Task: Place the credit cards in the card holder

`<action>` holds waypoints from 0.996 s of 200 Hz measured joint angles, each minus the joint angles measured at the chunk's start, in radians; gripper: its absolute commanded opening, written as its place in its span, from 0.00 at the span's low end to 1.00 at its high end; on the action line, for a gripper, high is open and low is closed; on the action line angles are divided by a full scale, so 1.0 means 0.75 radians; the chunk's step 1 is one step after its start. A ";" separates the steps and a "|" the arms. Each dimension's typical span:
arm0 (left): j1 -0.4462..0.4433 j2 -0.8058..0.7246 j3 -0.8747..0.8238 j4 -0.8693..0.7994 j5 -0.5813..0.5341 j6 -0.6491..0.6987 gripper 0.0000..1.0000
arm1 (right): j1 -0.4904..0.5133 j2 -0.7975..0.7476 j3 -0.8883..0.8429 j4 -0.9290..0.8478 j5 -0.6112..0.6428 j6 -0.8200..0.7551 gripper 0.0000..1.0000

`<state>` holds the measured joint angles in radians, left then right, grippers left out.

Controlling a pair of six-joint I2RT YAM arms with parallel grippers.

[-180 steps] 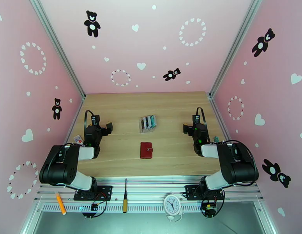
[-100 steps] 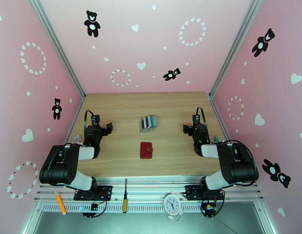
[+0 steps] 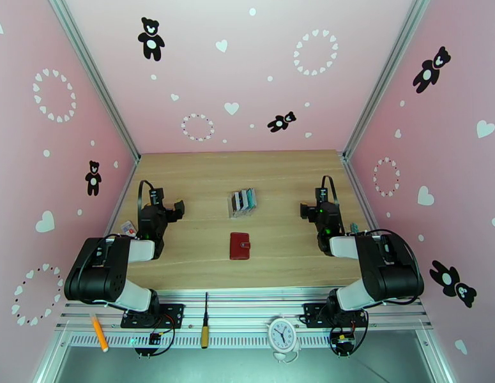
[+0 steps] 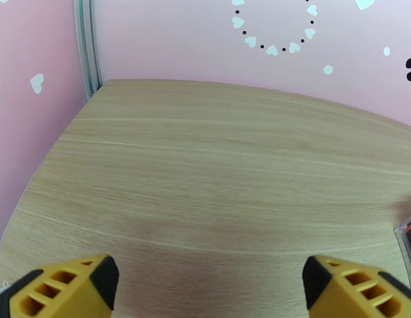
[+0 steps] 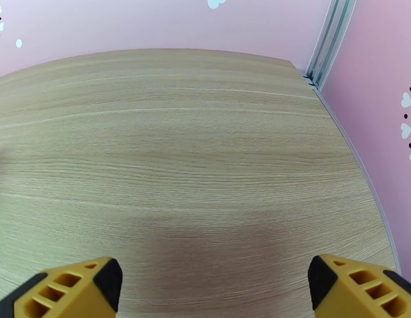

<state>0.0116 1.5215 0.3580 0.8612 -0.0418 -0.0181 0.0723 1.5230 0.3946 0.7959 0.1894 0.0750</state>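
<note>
The credit cards (image 3: 243,199), teal, black and white, stand side by side in a clear plastic rack at the middle of the wooden table. The card holder (image 3: 239,246), a small dark-red wallet, lies shut just nearer than the rack. My left gripper (image 3: 159,209) rests at the table's left, well apart from both; its yellow fingertips (image 4: 67,287) stand wide open over bare wood. My right gripper (image 3: 319,209) rests at the right, its fingertips (image 5: 72,287) open too, with nothing between them. The rack's corner (image 4: 409,242) shows at the right edge of the left wrist view.
Pink walls close in the table (image 3: 279,173) on three sides. A screwdriver (image 3: 205,320), an orange pen (image 3: 99,333) and a small white clock (image 3: 283,333) lie on the metal rail below the near edge. A small packet (image 3: 128,228) sits by the left arm.
</note>
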 measured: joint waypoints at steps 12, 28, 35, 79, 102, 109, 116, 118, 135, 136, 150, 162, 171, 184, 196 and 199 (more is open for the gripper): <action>0.000 0.000 0.000 0.000 0.000 0.000 0.98 | -0.001 0.001 0.000 0.000 -0.003 0.001 0.99; 0.000 0.000 0.000 0.000 0.000 0.000 0.98 | -0.001 0.000 0.000 -0.001 -0.006 0.001 0.99; 0.000 0.000 0.000 0.000 0.000 0.000 0.98 | -0.001 0.001 0.000 0.001 -0.006 -0.001 0.99; -0.005 -0.008 -0.003 0.016 -0.047 -0.001 0.98 | -0.001 0.000 0.000 0.000 -0.016 0.000 0.99; -0.030 -0.079 -0.023 0.019 -0.133 0.000 0.98 | -0.001 0.000 0.000 0.000 -0.020 0.000 0.99; -0.044 -0.114 -0.037 0.020 -0.166 0.000 0.98 | -0.001 0.000 0.000 0.000 -0.022 -0.001 0.99; -0.054 -0.142 -0.047 0.020 -0.191 0.000 0.98 | -0.001 0.000 0.000 -0.001 -0.023 -0.003 0.99; -0.058 -0.154 -0.052 0.020 -0.203 0.000 0.98 | -0.001 0.000 0.000 -0.001 -0.023 -0.004 0.99; -0.087 -0.236 -0.090 0.019 -0.288 0.005 0.98 | 0.006 -0.003 0.000 -0.010 -0.022 -0.009 0.99; -0.088 -0.240 -0.092 0.019 -0.292 0.005 0.98 | 0.007 -0.003 0.000 -0.011 -0.022 -0.010 0.99; -0.131 -0.309 -0.126 0.024 -0.375 0.028 0.98 | 0.017 -0.024 0.000 -0.033 -0.008 -0.011 0.99; -0.188 -0.363 -0.147 0.022 -0.442 0.066 0.98 | 0.035 -0.064 0.002 -0.067 0.021 -0.015 0.99; -0.236 -0.400 -0.153 0.017 -0.489 0.085 0.98 | 0.051 -0.100 0.005 -0.096 0.050 -0.018 0.99; -0.302 -0.455 -0.151 0.000 -0.555 0.115 0.98 | 0.083 -0.155 0.023 -0.155 0.118 -0.021 0.99; -0.358 -0.515 -0.148 -0.045 -0.620 0.127 0.98 | 0.118 -0.200 0.054 -0.225 0.185 -0.019 0.99; -0.373 -0.535 -0.145 -0.063 -0.638 0.129 0.98 | 0.126 -0.214 0.066 -0.248 0.205 -0.014 0.99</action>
<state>-0.2680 1.1206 0.2493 0.8139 -0.5201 0.0784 0.1669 1.3624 0.4438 0.6102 0.3435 0.0643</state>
